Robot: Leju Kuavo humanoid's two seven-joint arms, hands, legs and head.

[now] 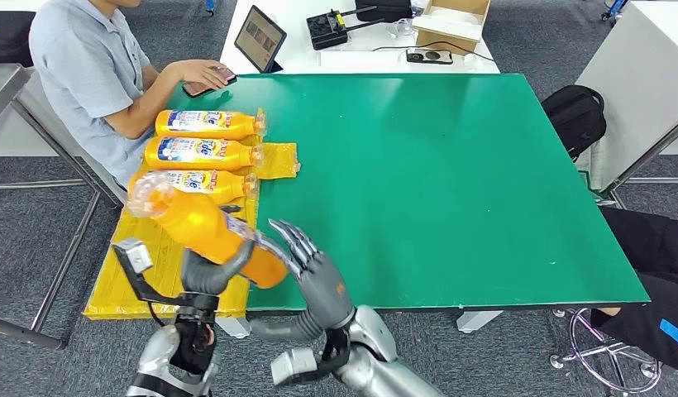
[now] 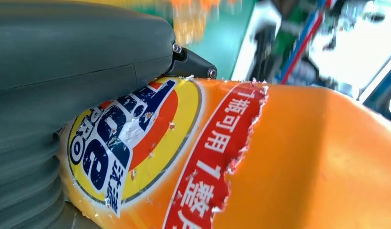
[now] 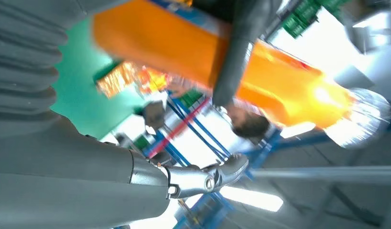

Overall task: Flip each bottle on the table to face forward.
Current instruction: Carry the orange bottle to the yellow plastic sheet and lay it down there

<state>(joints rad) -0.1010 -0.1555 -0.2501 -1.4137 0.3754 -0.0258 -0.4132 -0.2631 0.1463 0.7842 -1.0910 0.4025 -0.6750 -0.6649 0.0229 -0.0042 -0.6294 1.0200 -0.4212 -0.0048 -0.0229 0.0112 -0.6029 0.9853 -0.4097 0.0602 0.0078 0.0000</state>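
Bottles are what matter on the green table (image 1: 451, 182), the biggest thing in front of the robot, with a yellow mat (image 1: 154, 273) along its left edge. 3 orange bottles (image 1: 205, 153) lie side by side on that mat, labels up, caps pointing right, near a seated person (image 1: 96, 74) whose hand rests on a phone at the table's far left corner.

Nearer the robot, a 4th orange bottle (image 1: 199, 225) is lifted off the mat, tilted, its clear cap end up and to the left. The left hand (image 1: 207, 277) grips it from below around the lower body, thumb and fingers wrapped on it; the left wrist view has the torn label (image 2: 150, 143) pressed right against the grey hand cover.

The right hand (image 1: 307, 265) stands just beside the bottle's base on its right, fingers spread and upright, tips at the bottle's side; whether they touch it I cannot tell. It holds nothing.
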